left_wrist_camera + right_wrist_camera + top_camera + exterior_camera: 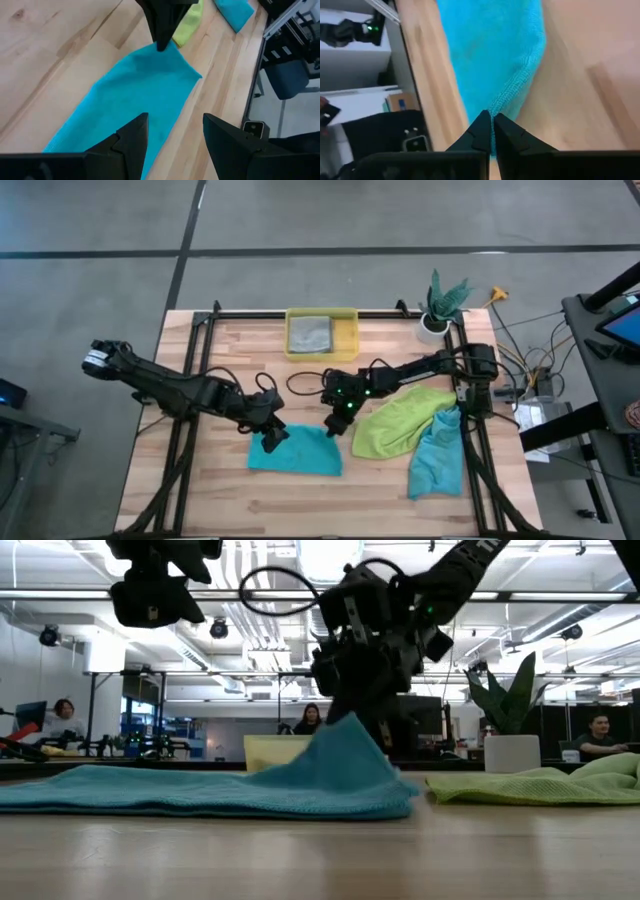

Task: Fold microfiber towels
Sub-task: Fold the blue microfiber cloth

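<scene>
Teal microfiber towel [296, 452] is lying spread on the near middle of the wooden table [200, 490], and its far right corner is being pinched and lifted into a small peak. The right gripper [333, 427] is doing that pinching: its two dark fingers [485, 131] are pressing together on the towel's hemmed edge, with the cloth draping away beyond them. In the low view the corner is rising to a point under the gripper while the rest of the towel is resting flat on the wood.

The left gripper [270, 442] is hovering over the far left part of the same towel, its fingers [131, 141] standing apart with nothing between them and the teal cloth showing in the gap below.

To the right, a lime green towel [398, 422] is lying rumpled on the table, and a second teal towel [438, 454] is sitting crumpled against its right side, reaching toward the near right edge. A light grey towel [310, 332] is resting inside the yellow plastic bin [350, 335] at the far middle of the table. A small potted plant [438, 308] is standing at the far right corner.
</scene>
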